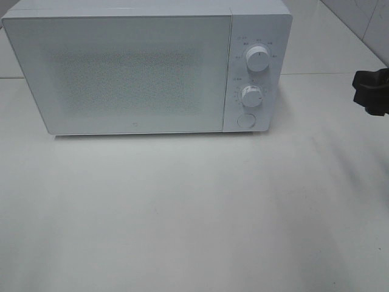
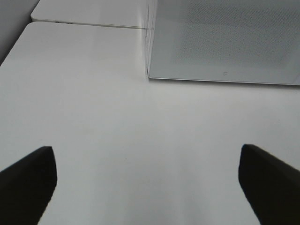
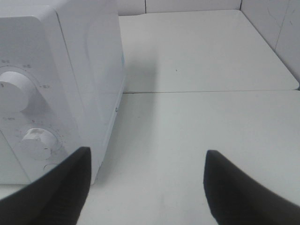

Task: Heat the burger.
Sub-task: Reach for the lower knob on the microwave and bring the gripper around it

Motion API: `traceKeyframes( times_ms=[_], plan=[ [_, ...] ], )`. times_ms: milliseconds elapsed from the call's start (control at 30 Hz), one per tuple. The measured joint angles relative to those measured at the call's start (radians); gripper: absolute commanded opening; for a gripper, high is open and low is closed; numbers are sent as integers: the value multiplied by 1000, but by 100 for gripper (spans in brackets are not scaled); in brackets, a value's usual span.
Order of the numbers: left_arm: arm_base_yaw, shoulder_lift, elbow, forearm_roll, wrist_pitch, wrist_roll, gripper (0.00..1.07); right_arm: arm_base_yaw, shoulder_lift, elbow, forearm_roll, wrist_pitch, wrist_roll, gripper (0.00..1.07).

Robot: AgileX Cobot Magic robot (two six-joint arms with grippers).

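- White boxy microwave (image 1: 134,73), speckled glass door shut, two round knobs (image 1: 258,59).
- Smooth white tabletop (image 1: 194,213).
- Left gripper (image 2: 146,159) spread wide, empty.
- Right gripper (image 3: 147,159) parted, empty.

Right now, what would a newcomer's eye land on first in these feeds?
The white microwave dominates the back of the white table, door shut, with an upper knob, a lower knob and a round button on its right panel. The right pincer hangs open off to its right. No burger shows in any view.

Microwave (image 1: 121,73) dial labels (image 1: 258,42) illegible
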Motion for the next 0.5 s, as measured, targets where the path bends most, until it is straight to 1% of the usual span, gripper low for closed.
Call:
traceKeyframes(
  times_ms=[33, 67, 100, 133, 167, 200, 233, 267, 300, 333, 433, 500],
  plan=[
    [0, 0, 0, 0, 0, 0, 98, 26, 43, 23, 56, -90, -35, 66],
    [0, 0, 0, 0, 0, 0, 98, 26, 43, 23, 56, -90, -35, 66],
    [0, 0, 0, 0, 0, 0, 98, 48, 66, 31, 89, -139, -61, 66],
    [0, 0, 0, 0, 0, 0, 98, 95, 112, 36, 157, -228, -115, 66],
    [0, 0, 0, 0, 0, 0, 98, 95, 112, 36, 157, -228, -115, 66],
    [0, 0, 0, 0, 0, 0, 98, 123, 131, 36, 188, -257, -146, 66],
    [0, 0, 0, 0, 0, 0, 98, 177, 171, 36, 263, -318, -201, 66],
    [0, 0, 0, 0, 0, 0, 98, 177, 171, 36, 263, -318, -201, 66],
    [0, 0, 0, 0, 0, 0, 98, 207, 194, 36, 299, -349, -229, 66],
    [0, 0, 0, 0, 0, 0, 98, 258, 232, 35, 362, -405, -270, 66],
    [0, 0, 0, 0, 0, 0, 98, 285, 252, 35, 396, -428, -283, 66],
    [0, 0, 0, 0, 0, 0, 98, 386, 314, 34, 518, -515, -308, 66]
  ],
)
